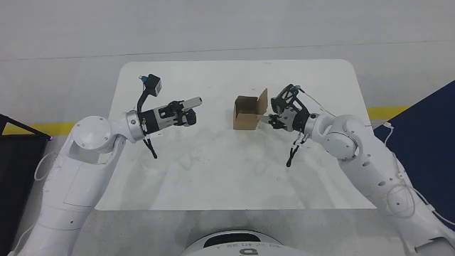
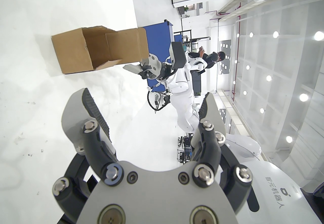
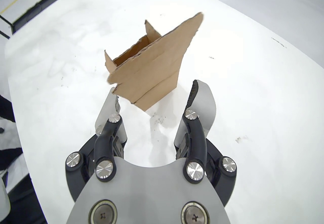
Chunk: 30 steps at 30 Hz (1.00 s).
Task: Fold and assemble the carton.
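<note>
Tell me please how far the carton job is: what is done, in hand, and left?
Done: the carton is opened into a box shape and stands on the table. In hand: the right gripper, open, is close beside its raised flap; the left gripper is open, apart from it. Left: the top is not yet folded shut.

In the right wrist view, the carton's (image 3: 152, 75) raised flap (image 3: 177, 40) is covering most of the opening, so the inside is lying largely out of sight. A lower corner of the cardboard is hiding the tip of one of the right gripper's (image 3: 155, 88) fingers (image 3: 107, 108). From the left wrist view, the flap is overlapping part of that gripper, and whether the two are touching cannot be told. The left gripper's (image 2: 146, 93) base is running off the view's edge.
</note>
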Each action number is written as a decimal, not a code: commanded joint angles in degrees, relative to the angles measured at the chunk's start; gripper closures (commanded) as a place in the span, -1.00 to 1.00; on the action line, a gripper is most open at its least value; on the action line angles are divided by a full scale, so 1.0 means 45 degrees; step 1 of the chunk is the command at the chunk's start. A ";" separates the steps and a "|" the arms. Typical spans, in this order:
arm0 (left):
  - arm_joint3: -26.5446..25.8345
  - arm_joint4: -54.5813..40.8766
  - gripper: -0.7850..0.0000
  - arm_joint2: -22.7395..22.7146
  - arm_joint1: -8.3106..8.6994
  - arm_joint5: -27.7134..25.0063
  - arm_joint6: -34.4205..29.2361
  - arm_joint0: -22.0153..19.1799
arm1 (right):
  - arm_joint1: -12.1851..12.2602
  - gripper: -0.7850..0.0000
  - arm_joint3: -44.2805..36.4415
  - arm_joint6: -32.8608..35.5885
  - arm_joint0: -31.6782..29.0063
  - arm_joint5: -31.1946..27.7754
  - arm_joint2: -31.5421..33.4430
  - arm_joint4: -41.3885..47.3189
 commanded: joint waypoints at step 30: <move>0.0000 0.0000 -1.00 0.0000 0.0000 0.0000 0.0000 0.0000 | 0.0522 -0.02 0.2002 0.5578 0.3633 -0.6404 -0.1672 0.3158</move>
